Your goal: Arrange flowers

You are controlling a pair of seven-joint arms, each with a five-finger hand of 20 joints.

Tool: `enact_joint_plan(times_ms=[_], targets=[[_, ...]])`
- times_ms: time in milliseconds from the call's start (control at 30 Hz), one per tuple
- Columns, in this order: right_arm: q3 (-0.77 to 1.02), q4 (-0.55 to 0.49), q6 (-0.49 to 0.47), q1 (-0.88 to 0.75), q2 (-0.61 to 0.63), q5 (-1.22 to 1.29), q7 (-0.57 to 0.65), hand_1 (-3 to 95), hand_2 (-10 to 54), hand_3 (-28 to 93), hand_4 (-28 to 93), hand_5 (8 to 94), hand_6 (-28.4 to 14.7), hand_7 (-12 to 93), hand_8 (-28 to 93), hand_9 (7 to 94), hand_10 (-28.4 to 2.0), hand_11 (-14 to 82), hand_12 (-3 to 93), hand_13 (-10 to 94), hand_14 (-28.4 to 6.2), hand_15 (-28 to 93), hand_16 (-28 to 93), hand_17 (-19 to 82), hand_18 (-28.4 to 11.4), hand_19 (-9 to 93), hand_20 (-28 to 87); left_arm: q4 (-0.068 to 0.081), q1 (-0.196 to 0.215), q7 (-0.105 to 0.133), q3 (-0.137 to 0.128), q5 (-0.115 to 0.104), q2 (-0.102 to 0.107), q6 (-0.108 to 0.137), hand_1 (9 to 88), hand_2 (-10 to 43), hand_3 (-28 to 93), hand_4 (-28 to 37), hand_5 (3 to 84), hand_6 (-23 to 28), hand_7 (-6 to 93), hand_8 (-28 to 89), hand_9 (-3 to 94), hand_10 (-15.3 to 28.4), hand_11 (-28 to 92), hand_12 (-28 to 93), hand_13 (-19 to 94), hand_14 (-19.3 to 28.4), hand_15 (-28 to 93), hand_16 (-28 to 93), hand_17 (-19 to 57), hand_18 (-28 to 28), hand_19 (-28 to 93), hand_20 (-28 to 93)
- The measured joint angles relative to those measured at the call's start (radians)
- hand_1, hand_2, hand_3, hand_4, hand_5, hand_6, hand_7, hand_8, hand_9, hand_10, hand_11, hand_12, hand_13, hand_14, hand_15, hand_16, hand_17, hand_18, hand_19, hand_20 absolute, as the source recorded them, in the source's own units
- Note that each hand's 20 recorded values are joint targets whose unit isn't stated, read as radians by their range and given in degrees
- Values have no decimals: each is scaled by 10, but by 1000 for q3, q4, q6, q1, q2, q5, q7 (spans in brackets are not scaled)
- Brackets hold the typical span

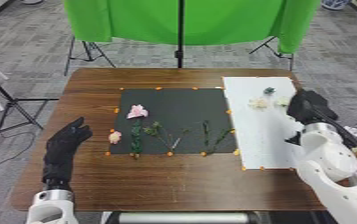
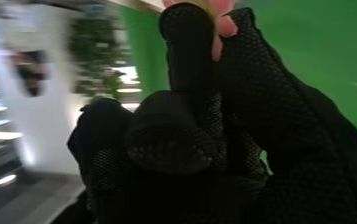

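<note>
A right hand [image 1: 312, 106] pinches a pink flower [image 2: 230, 26] at its fingertips, the flower's long axis impossible to tell, beside the far right side of a white board [image 1: 268, 135]. Just left of the hand lies a cream flower [image 1: 259, 103], likely the one to avoid; room to move appears to run back toward the robot. The left hand [image 1: 63, 145], fingers relaxed, rests nearer the dark mat [image 1: 174, 100].
</note>
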Motion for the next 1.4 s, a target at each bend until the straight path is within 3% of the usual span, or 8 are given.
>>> enact_joint_plan(times_ms=[200, 533, 833, 1167, 1400], targets=[[-225, -51, -6, 228, -14, 162, -131, 639, -95, 622, -183, 783, -3, 235, 82, 890, -87, 117, 445, 871, -19, 670, 362, 672, -99, 932, 608, 0, 0, -3, 0, 0, 1, 0, 271, -70, 661, -258, 428, 52, 128, -67, 433, 134, 233, 118, 314, 181, 350, -25, 21, 146, 163, 212], [-603, 74, -120, 542, -249, 232, -229, 637, -95, 624, -188, 781, -1, 240, 76, 889, -85, 118, 445, 874, -16, 670, 360, 674, -99, 932, 611, 4, -20, -8, 10, 0, 3, -2, 262, -69, 665, -261, 428, 52, 127, -67, 433, 135, 233, 117, 314, 180, 349, -24, 21, 145, 162, 213], [-696, 100, -133, 571, -394, 221, -241, 632, -95, 626, -189, 773, 1, 246, 78, 882, -81, 119, 448, 872, -15, 671, 362, 675, -98, 932, 614, 6, -29, -8, 13, -1, 9, -5, 259, -69, 668, -265, 429, 52, 126, -67, 433, 136, 233, 118, 314, 180, 348, -24, 21, 145, 163, 213], [-743, 223, -153, 583, -449, 154, -241, 609, -95, 631, -192, 755, 5, 253, 71, 871, -80, 118, 449, 867, -18, 676, 366, 668, -100, 932, 623, 9, -32, -7, 17, 0, 16, -9, 258, -69, 670, -266, 427, 53, 126, -67, 434, 135, 234, 118, 314, 182, 350, -24, 21, 145, 163, 213], [-738, 231, -178, 580, -453, 156, -235, 585, -95, 614, -194, 726, 3, 247, 68, 850, -84, 120, 460, 859, -21, 683, 367, 666, -100, 932, 628, 11, -39, -8, 18, 0, 18, -10, 258, -69, 670, -266, 412, 51, 120, -65, 433, 137, 234, 118, 315, 182, 351, -24, 20, 145, 163, 213]])
